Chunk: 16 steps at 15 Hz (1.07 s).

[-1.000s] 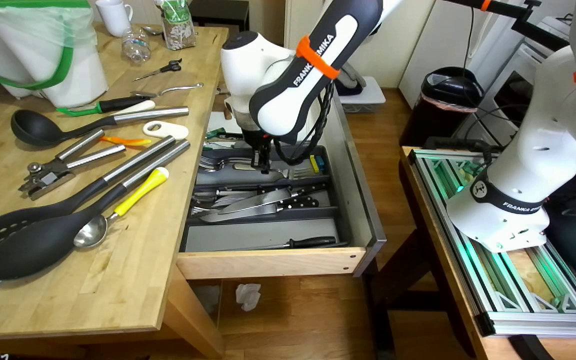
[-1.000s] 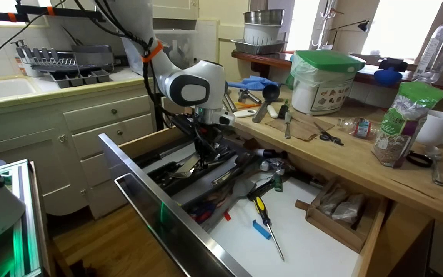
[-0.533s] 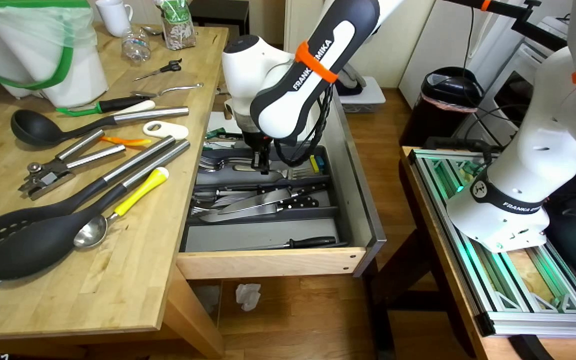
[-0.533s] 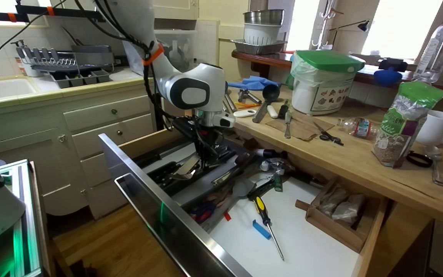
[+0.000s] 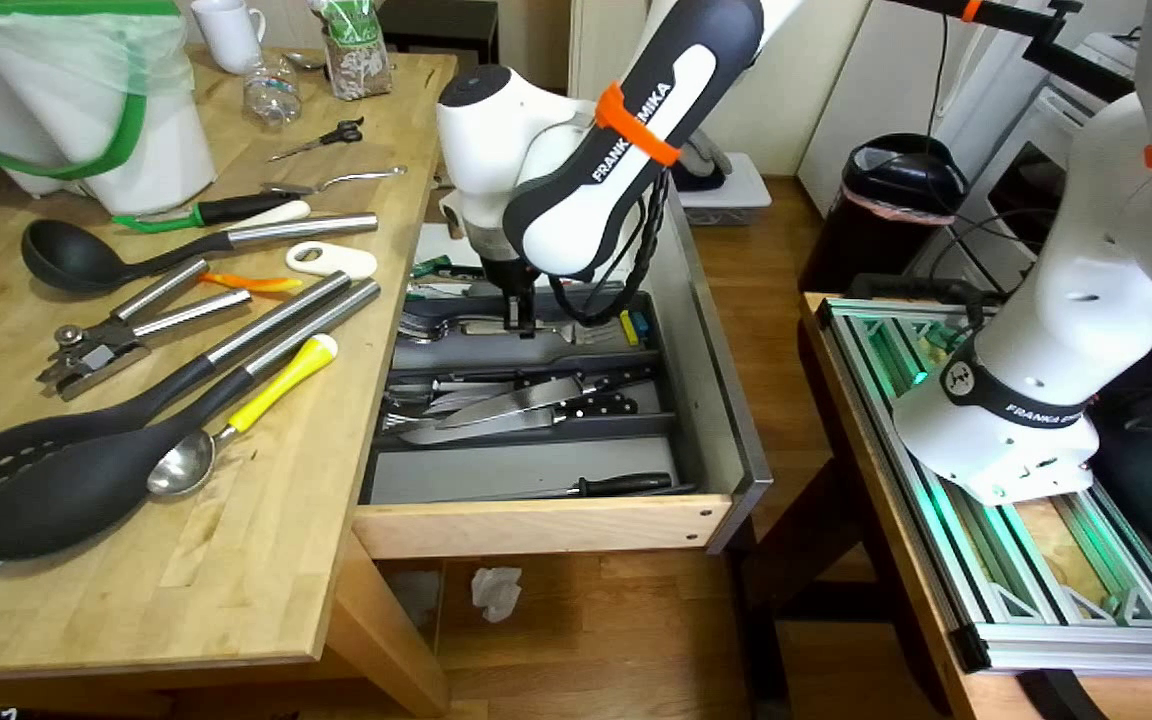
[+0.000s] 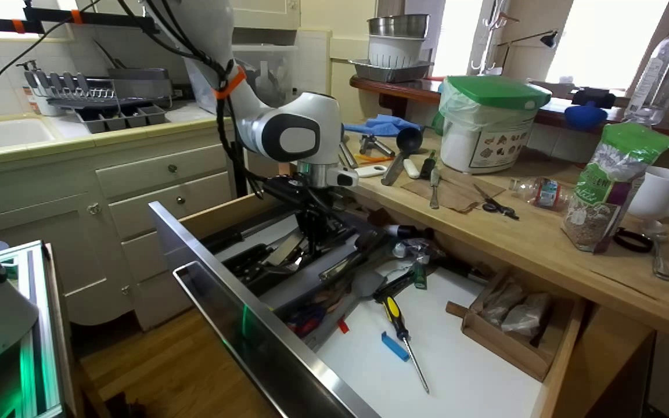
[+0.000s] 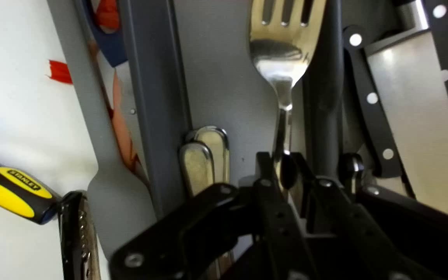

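Slight sideways shift over the last second: end effector [image 7: 281, 161] and fork [image 7: 280, 66] moved together, away from the knives [image 7: 414, 101] and toward the screwdriver [image 6: 394, 313] side. Jaws nearly closed, pinching the fork by its handle; tines point ahead in wrist view. Fork is in or just over a compartment of the cutlery tray [image 5: 526, 468], inside the open drawer [image 5: 546, 525]; can't tell if it clears the tray bottom. Two cutlery handles [image 7: 196, 167] lie near it, left in wrist view. Divider [image 7: 325, 124] runs just right of the fork, knives past it. Grey spatula [image 7: 119, 202] lies outside the tray, screwdriver beyond. Table [image 5: 256, 590] alongside carries a ladle [image 5: 76, 257] and scissors [image 5: 342, 131].
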### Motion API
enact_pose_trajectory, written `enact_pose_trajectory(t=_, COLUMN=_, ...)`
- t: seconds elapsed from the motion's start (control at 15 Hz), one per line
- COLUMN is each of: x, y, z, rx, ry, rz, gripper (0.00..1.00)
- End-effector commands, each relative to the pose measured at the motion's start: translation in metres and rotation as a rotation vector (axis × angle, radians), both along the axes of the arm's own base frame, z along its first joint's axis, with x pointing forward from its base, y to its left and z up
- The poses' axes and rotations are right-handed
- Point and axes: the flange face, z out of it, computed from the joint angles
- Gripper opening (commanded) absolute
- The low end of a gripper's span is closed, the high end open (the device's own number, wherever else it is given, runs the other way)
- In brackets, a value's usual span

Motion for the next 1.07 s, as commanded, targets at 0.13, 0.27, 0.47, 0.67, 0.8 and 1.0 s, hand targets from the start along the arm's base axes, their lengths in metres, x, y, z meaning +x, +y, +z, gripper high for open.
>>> enact_pose_trajectory(t=0.13, x=0.017, y=0.002, z=0.0, rx=-0.034, ry=0.001, rz=0.136, gripper=0.04)
enact_pose_trajectory(t=0.27, x=0.022, y=0.002, z=-0.002, rx=-0.044, ry=0.007, rz=0.167, gripper=0.04)
enact_pose_trajectory(t=0.47, x=0.031, y=0.001, z=-0.006, rx=-0.052, ry=0.004, rz=0.205, gripper=0.04)
enact_pose_trajectory(t=0.67, x=0.041, y=0.005, z=-0.009, rx=-0.035, ry=-0.018, rz=0.231, gripper=0.04)
enact_pose_trajectory(t=0.8, x=0.047, y=0.009, z=-0.011, rx=-0.025, ry=-0.025, rz=0.253, gripper=0.04)
enact_pose_trajectory(t=1.0, x=0.056, y=0.012, z=-0.013, rx=-0.03, ry=-0.04, rz=0.257, gripper=0.04)
